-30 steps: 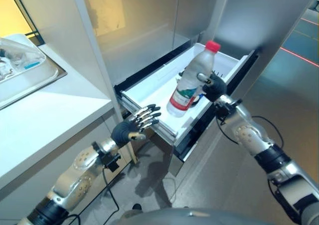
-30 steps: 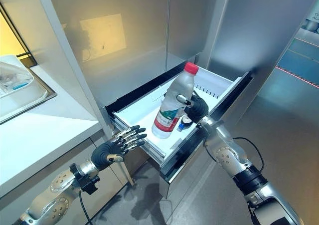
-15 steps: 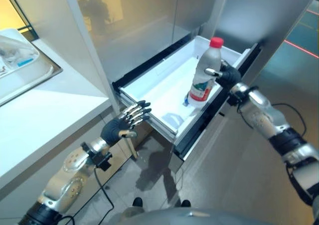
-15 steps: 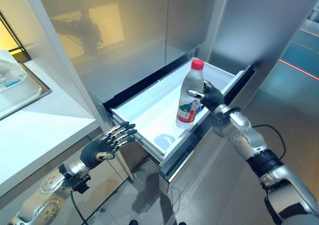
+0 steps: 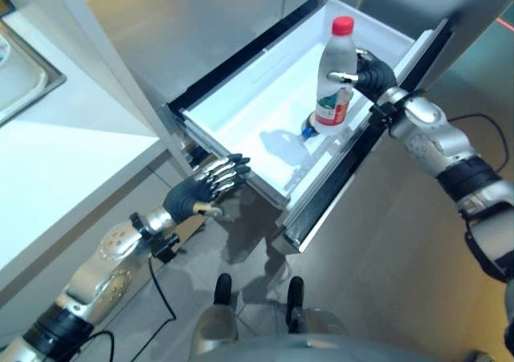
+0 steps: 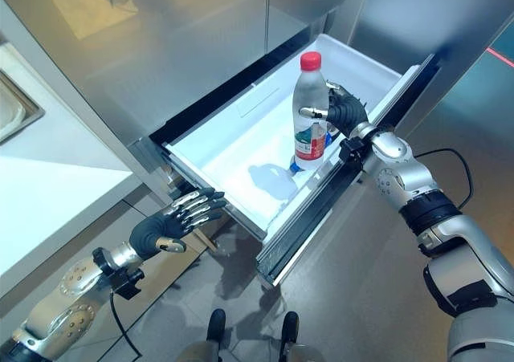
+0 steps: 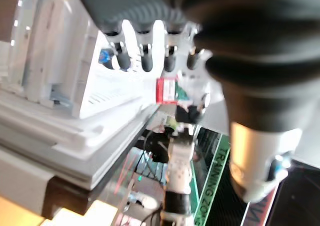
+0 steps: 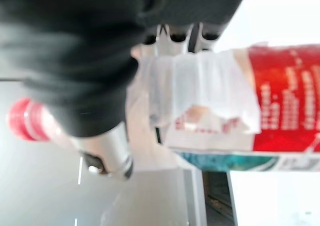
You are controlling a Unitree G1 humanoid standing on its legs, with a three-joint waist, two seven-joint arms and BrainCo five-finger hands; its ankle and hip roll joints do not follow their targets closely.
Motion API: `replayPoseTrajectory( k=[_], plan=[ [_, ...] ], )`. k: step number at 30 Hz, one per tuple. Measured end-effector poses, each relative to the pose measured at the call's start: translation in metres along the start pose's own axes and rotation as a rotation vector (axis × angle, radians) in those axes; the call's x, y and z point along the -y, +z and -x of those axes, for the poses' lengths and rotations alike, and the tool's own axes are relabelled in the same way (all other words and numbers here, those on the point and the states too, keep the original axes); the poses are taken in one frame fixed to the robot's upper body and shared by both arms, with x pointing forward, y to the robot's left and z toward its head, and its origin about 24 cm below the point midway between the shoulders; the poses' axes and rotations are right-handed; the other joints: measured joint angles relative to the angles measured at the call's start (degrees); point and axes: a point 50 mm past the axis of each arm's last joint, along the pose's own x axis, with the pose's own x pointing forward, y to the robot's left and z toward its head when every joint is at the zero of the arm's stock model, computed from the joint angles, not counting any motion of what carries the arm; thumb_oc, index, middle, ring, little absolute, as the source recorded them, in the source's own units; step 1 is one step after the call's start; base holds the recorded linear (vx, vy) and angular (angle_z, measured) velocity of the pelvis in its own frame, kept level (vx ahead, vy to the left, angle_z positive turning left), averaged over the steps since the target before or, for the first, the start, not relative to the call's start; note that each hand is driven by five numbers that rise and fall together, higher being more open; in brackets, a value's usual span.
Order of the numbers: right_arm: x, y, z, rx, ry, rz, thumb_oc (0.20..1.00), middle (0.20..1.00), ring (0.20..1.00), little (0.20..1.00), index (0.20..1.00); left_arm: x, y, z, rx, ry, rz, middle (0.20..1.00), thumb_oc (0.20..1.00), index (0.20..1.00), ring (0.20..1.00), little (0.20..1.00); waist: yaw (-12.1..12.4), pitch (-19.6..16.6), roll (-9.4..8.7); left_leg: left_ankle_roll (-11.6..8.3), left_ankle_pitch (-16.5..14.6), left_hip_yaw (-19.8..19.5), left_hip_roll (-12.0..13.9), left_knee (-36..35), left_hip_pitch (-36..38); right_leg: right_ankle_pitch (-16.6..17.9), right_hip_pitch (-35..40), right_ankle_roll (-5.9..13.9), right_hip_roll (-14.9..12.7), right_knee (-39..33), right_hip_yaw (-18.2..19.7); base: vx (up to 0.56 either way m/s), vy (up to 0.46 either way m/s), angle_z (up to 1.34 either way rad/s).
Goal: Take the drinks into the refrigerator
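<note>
Whereas half a second ago the clear plastic water bottle with a red cap and red-and-green label [image 6: 310, 109] hung tilted over the open white refrigerator drawer [image 6: 241, 141], it now hangs upright above its floor by the front right wall, just beside a small blue-capped bottle [image 5: 308, 128] lying on the drawer floor. The whole view has also shifted, looking more steeply down. The right hand [image 6: 340, 110] is as before, fingers and thumb curled round the bottle's ribbed, translucent middle. The left hand [image 5: 205, 189] has stayed low by the drawer's near left corner, fingers straight and spread, holding nothing. Drawer: smooth moulded white plastic, rectangular, with a dark front panel. Refrigerator cabinet [image 6: 185, 41]: flat brushed silver metal. White countertop [image 5: 56, 157]: matte and flat, to the left.
</note>
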Motion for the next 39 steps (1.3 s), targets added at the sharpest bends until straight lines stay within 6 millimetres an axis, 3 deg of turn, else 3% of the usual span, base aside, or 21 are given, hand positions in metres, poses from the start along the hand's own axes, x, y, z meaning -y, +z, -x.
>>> replayPoseTrajectory(
  k=[4, 10, 20, 39],
  plan=[
    [-0.012, 0.01, -0.014, 0.024, 0.029, 0.01, 0.2, 0.2, 0.2, 0.2, 0.2, 0.001, 0.005, -0.008, 0.009, -0.029, -0.019, 1.0, 1.0, 1.0, 1.0, 1.0, 0.1, 1.4, -0.36, -0.01, 0.0, 0.0, 0.0, 0.3, -1.2, 0.2, -1.2, -0.03, 0.0, 0.0, 0.0, 0.0, 0.0, 0.0],
    [-0.026, 0.009, -0.025, 0.02, 0.064, 0.008, 0.2, 0.2, 0.2, 0.2, 0.2, 0.0, 0.007, -0.012, -0.01, -0.054, -0.045, 1.0, 1.0, 1.0, 1.0, 1.0, 0.3, 2.4, -1.42, -0.02, 0.0, 0.1, -0.1, 0.6, -2.4, 0.3, -2.2, -0.07, 0.0, 0.1, 0.0, -0.01, 0.0, -0.01],
    [-0.035, -0.019, -0.025, -0.175, 0.189, 0.296, 0.2, 0.2, 0.2, 0.2, 0.2, -0.003, 0.017, -0.015, -0.033, -0.092, -0.116, 1.0, 1.0, 1.0, 1.0, 1.0, 2.5, 5.6, -2.38, -0.1, 0.0, -0.1, -0.1, 2.1, -5.1, 1.0, -4.2, -0.31, 0.0, 0.2, -0.1, -0.02, -0.013, 0.0],
    [-0.02, -0.022, -0.024, -0.256, 0.177, 0.468, 0.2, 0.2, 0.2, 0.2, 0.2, -0.006, 0.033, -0.024, 0.013, -0.113, -0.181, 1.0, 1.0, 1.0, 1.0, 1.0, 4.7, 7.4, -3.78, -0.31, -0.2, -1.9, -0.4, 5.0, -9.2, 1.2, -6.7, -0.49, -0.2, 1.7, -2.4, -0.03, -0.009, 0.05]
  ],
)
